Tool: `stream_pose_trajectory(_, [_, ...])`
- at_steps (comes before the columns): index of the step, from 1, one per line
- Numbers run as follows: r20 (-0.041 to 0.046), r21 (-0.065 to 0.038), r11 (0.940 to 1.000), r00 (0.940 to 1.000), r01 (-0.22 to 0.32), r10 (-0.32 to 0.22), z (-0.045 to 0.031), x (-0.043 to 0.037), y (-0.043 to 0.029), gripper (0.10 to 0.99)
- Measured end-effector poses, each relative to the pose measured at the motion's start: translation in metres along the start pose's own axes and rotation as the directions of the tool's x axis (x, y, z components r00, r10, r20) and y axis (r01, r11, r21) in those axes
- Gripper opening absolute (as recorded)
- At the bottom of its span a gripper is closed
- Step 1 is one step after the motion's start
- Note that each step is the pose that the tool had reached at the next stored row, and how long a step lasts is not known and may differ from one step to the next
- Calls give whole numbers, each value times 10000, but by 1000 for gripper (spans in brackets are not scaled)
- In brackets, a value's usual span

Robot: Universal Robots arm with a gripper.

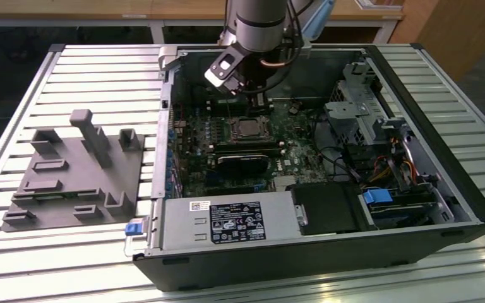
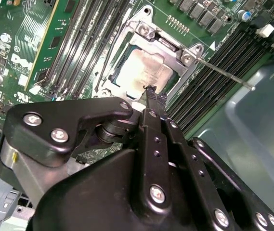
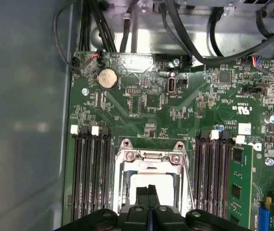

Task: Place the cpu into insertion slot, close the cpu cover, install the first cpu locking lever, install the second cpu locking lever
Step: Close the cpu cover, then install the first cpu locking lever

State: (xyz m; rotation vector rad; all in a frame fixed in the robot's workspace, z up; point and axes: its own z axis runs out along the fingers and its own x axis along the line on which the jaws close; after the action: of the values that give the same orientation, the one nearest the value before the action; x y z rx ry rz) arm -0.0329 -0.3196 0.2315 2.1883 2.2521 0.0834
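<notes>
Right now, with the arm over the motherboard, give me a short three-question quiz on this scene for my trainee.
1. True or false: the cpu cover is down over the cpu.
2. The gripper is: A) wide open, B) shut, C) holding a memory stick.
3. Fill in: the grey fixture block sits on the exterior view's ___ of the computer case.
Key: 1 true; 2 B; 3 left.

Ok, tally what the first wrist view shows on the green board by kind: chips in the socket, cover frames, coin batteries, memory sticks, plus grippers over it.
silvery-grey square cpu: 1
silver-metal square cover frame: 1
round silver coin battery: 1
green memory module: 1
black gripper: 1
Total: 5
</notes>
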Motion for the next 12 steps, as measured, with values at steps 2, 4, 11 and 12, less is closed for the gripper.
stream_pose_trajectory(2, [0, 0, 10000, 10000, 0, 0, 1, 0, -15, 106])
stream_pose_trajectory(4, [1, 1, 10000, 10000, -1, 1, 1, 0, -21, 106])
stream_pose_trajectory(11, [-1, 0, 10000, 10000, 0, 0, 0, 1, -32, 106])
stream_pose_trajectory(12, [-3, -1, 10000, 10000, 0, 0, 0, 1, -32, 106])
